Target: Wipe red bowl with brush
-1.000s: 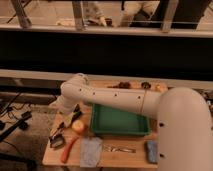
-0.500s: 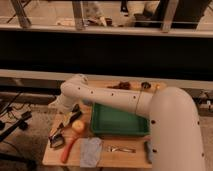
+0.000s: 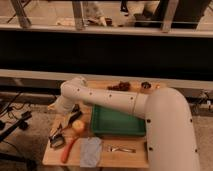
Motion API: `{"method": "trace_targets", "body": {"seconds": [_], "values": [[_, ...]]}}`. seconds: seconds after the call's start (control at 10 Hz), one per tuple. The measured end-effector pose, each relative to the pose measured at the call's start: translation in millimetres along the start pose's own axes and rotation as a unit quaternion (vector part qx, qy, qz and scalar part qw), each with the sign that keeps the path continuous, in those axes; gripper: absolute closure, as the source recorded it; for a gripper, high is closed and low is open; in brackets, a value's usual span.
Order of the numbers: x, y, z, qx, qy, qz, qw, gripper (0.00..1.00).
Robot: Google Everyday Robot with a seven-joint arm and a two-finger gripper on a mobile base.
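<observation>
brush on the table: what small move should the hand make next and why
Probably bring the open, empty hand down toward the slim black-handled brush and grip its handle. The hand hangs by the small round orange-red bowl, next to the green rectangular tray, while the brush lies untouched beside the bowl, so wiping cannot begin yet.

Claw point(image 3: 75, 115) blurred, partly behind the arm point(image 3: 110, 100), beside green tray point(image 3: 118, 121).
</observation>
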Motion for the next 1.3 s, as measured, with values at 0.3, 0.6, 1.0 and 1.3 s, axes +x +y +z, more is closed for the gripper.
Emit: {"method": "trace_targets", "body": {"seconds": [0.3,0.6,1.0,1.3], "values": [[6.7,3.1,7.6,0.001,-0.001,0.003,1.0,0.2],[12.0,3.7,15.5,-0.001,-0.003,0.005,1.0,0.2],[18.8,5.5,25.5,-0.003,-0.005,0.007,1.0,0.2],[23.7,8.2,30.7,-0.006,-0.005,0.009,0.9999,0.2]]}}
